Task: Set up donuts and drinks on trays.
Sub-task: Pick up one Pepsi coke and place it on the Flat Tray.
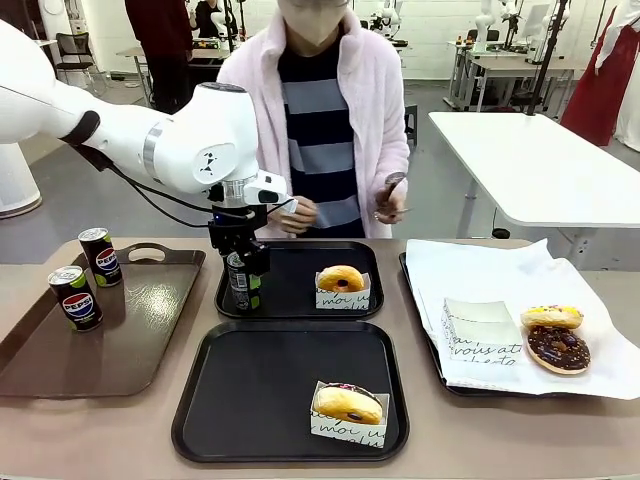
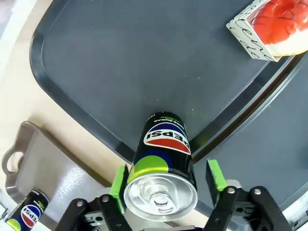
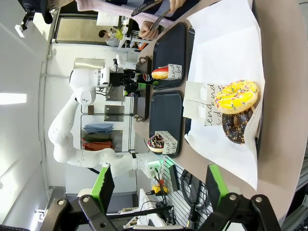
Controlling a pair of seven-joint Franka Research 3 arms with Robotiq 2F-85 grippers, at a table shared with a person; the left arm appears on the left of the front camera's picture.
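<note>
Left wrist view looks straight down on a Pepsi can (image 2: 163, 144) that stands upright between the fingers of the left hand (image 2: 167, 179). The hand is released: its jaws stand wider than the can, and a clear gap shows between one green pad (image 2: 216, 175) and the can's side. The other pad is very close to the can, and whether it touches cannot be told.

The can rests on the far black tray (image 1: 300, 300), at that tray's left rim toward its near-left corner. This tray lies in the middle of the surface, close to the far edge, and a sleeved donut (image 1: 341, 283) sits on its right part.

The long axis of the can is vertical and runs in line with the fingers. The hand therefore probably needs to rise straight up, because a sideways drift could tip the can.

The near black tray (image 1: 260, 390) holds a donut (image 1: 348, 405) but no drink. A second can (image 1: 76, 297) and a third can (image 1: 100, 256) stand on the brown tray (image 1: 150, 330) at the left edge of the surface, so the left arm is the nearer one for them. The right hand (image 3: 160, 185) is released too, with nothing between its fingers.
</note>
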